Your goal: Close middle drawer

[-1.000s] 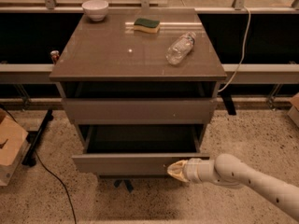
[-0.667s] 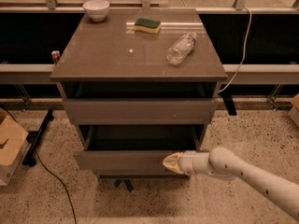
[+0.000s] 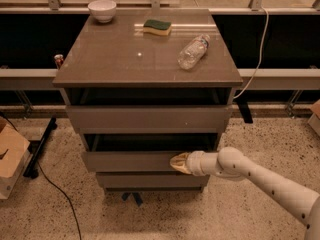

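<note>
The middle drawer is the grey-brown flat front second from the top of the cabinet. It stands out only a little, with a dark gap above it. My gripper comes in from the lower right on a white arm. Its tip touches the right part of the drawer front. The top drawer sits above it and the lowest drawer below.
On the cabinet top lie a white bowl, a green-yellow sponge and a plastic bottle on its side. A cardboard box and a black cable are on the floor at left.
The middle drawer has slid in toward the cabinet, its dark opening much narrower. My gripper moved forward with it, staying against the drawer front.
</note>
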Controlling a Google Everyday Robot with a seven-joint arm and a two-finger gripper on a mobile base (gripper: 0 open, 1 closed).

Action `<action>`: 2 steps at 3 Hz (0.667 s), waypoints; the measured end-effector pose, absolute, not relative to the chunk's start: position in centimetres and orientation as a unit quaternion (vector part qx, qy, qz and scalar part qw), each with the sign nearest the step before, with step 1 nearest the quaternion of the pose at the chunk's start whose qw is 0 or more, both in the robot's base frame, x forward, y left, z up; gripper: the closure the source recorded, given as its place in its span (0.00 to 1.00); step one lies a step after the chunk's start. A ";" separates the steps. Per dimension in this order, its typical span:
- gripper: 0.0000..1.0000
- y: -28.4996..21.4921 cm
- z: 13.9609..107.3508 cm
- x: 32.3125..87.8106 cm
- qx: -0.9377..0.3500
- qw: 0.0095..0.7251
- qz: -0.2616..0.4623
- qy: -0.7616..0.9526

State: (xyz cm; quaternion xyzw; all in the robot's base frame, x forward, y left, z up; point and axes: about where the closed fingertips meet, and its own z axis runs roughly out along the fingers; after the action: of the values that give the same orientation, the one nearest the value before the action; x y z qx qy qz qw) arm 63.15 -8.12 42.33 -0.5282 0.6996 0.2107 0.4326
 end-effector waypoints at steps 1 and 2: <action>0.46 -7.6 42.8 64.1 -0.529 0.439 0.211 0.695; 0.23 -7.4 42.7 64.0 -0.529 0.438 0.213 0.695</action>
State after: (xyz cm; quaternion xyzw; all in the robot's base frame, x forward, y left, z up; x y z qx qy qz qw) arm 64.05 -7.36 42.69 -0.5294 0.6945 0.2126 0.4385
